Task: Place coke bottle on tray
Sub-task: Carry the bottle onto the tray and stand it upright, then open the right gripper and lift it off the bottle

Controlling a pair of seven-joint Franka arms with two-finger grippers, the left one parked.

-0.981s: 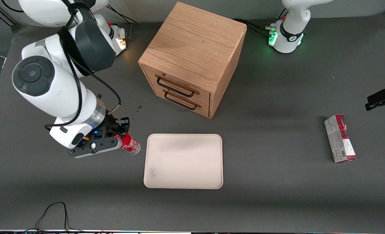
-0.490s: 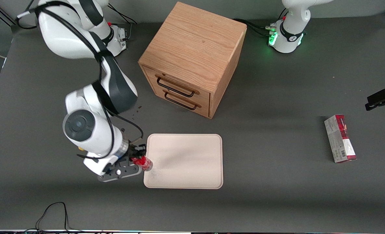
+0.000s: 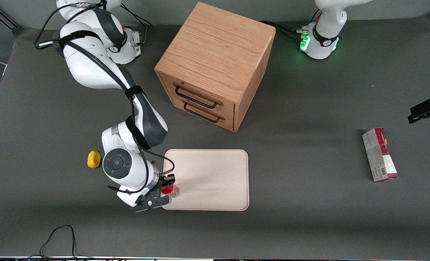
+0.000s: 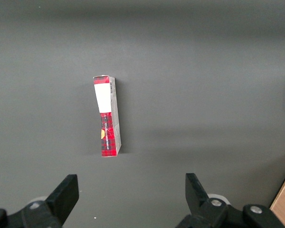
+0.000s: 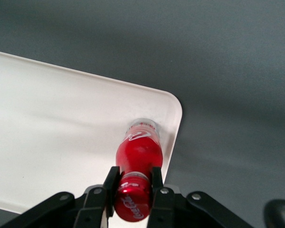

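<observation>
My right gripper (image 3: pixel 168 189) is shut on the coke bottle (image 3: pixel 172 190), a small bottle with a red cap and red label. It holds the bottle upright by the neck over the tray's (image 3: pixel 215 170) corner that is nearest the front camera at the working arm's end. In the right wrist view the fingers (image 5: pixel 112 183) clamp just below the red cap, and the coke bottle (image 5: pixel 137 152) hangs down toward the cream-white tray (image 5: pixel 61 123), its base close to the rounded corner rim. Whether the base touches the tray I cannot tell.
A wooden drawer cabinet (image 3: pixel 215 65) stands farther from the front camera than the tray. A yellow lemon-like lump (image 3: pixel 94 159) lies beside the working arm. A red-and-grey carton (image 3: pixel 380 154) lies toward the parked arm's end; it also shows in the left wrist view (image 4: pixel 107 116).
My gripper has lowered the bottle from high in the air beside the tray to above the tray's near corner, moving nearer the front camera. The yellow lump has come into view.
</observation>
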